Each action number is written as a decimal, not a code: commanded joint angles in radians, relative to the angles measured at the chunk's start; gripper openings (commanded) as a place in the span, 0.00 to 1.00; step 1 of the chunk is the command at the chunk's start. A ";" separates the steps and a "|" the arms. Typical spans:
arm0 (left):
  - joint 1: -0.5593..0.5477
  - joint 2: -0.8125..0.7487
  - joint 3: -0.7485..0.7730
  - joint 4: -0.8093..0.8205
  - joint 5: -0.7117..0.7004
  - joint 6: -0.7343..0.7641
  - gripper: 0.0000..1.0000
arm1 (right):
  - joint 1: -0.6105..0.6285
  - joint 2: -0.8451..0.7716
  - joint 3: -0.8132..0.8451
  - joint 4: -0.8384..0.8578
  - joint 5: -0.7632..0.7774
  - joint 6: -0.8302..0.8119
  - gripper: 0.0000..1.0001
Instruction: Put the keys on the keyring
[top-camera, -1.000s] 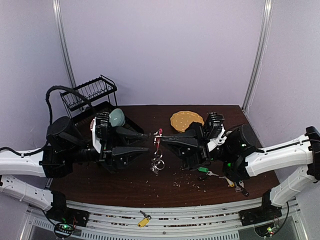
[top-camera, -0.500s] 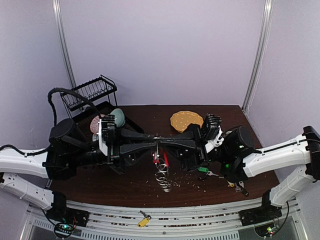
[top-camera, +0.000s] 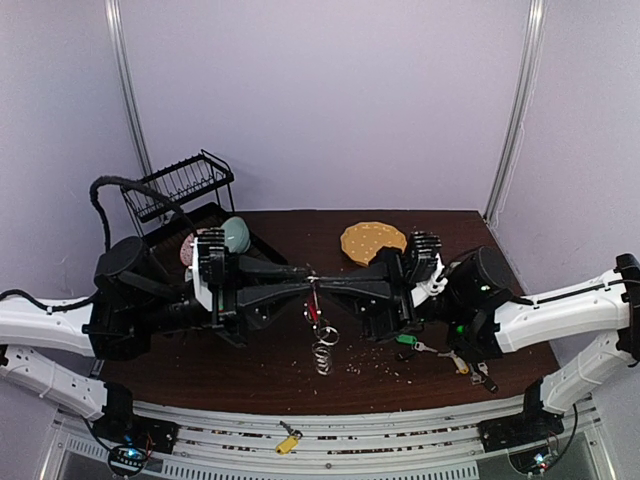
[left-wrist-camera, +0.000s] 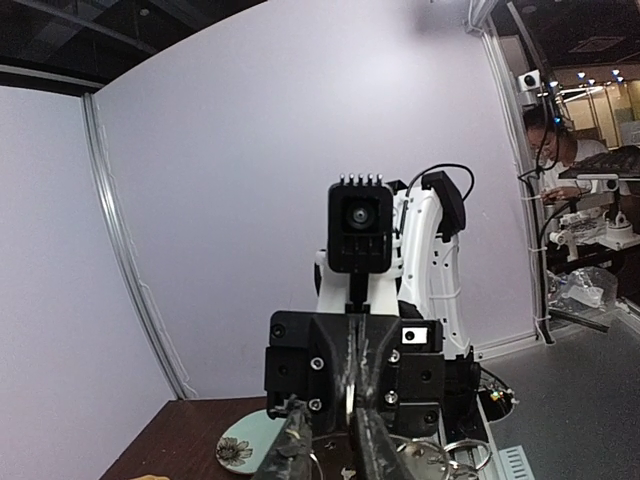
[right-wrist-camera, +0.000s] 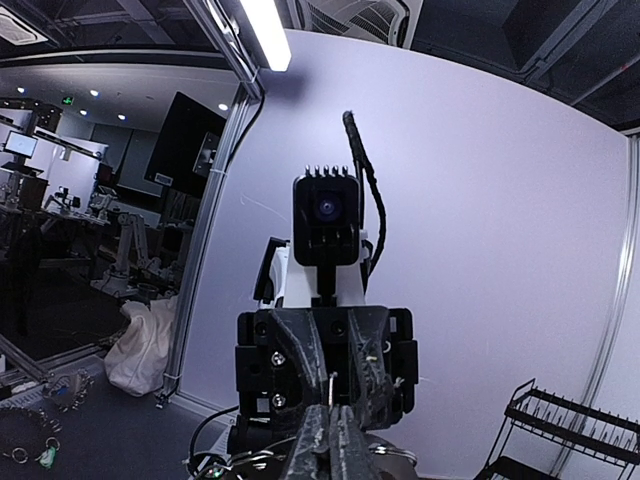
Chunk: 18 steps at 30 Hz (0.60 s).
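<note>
The keyring (top-camera: 316, 306) hangs in the air over the middle of the desk (top-camera: 300, 230), held at its top where your two grippers meet tip to tip. It looks light, and it will probably swing: a stiff red arc with loose metal loops dangling below. Hold it by the rigid arc, not the slippery loops.

The left gripper's jaws stand apart, and the right gripper (top-camera: 328, 285) has its jaws pressed nearly together, pinching a thin edge of the ring.

The keys (top-camera: 404, 340) lie on the desk beside the right arm, small and probably quick to slip.

Compared with half a second ago, the loops hang closer under the tips and less to the right.
</note>
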 joint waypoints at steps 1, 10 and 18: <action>-0.001 -0.012 0.012 0.064 -0.008 0.017 0.16 | 0.006 -0.027 0.031 -0.056 -0.017 -0.035 0.00; -0.001 -0.030 0.027 -0.074 0.034 0.023 0.35 | -0.007 -0.086 0.030 -0.111 0.063 -0.026 0.00; -0.001 -0.034 0.032 -0.061 -0.038 0.025 0.19 | 0.007 -0.070 0.041 -0.113 0.002 -0.037 0.00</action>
